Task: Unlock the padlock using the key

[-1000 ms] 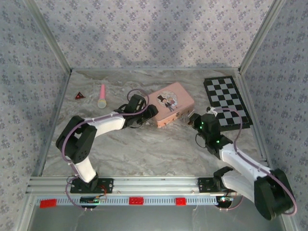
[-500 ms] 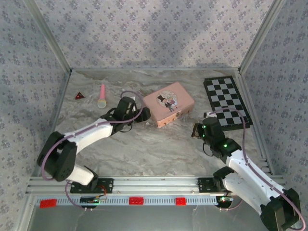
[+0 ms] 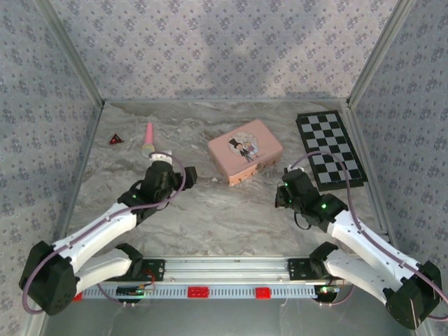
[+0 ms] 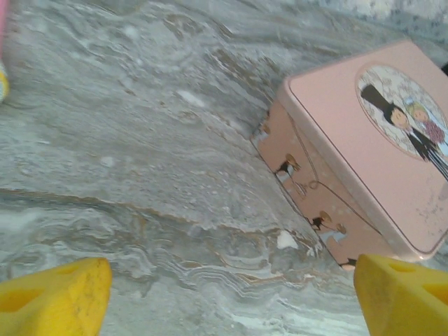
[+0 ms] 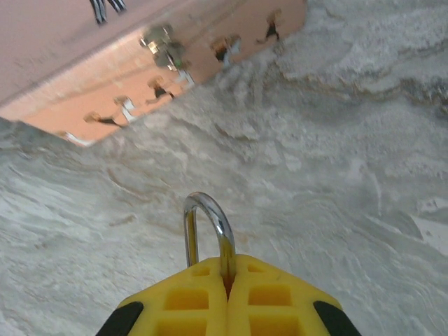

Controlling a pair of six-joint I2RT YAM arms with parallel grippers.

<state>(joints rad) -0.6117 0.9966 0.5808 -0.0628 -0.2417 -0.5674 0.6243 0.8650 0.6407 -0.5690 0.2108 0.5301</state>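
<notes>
right end effector (image 5: 225,269): fingers together, clamped on the padlock (image 5: 188,234). The shackle (image 5: 222,234) sticks out past the tips and the body is buried in the grip.
padlock location: held well above the desk (image 5: 336,175), near-right of the tin (image 5: 63,49) and apart from it.
shackle state: one leg runs down into the finger seam. Cannot tell if it is latched or released.
left end effector (image 4: 234,290): fingers (image 4: 63,294) wide apart with nothing between them. It sits over bare desk left of the tin, near the pale end of the stick (image 3: 148,134).
key: cannot tell where it is, too small or hidden.
step (my read): padlock is in hand, and the key has to be found and brought to it.
risk 1: the lock is small and smooth. An off-axis push from the key could twist it in the pads or pop it out.
risk 2: the fingers cover the body, so the keyhole is probably blocked. A regrasp to expose it could drop the lock onto the desk.
risk 3: a tiny flat key against wide fingers could mean a scrape on the desk, a miss, or a grab of the stick next to it.
risk 4: both arms would meet beside the tin, so a wrist could shove the tin or clip the other arm.
</notes>
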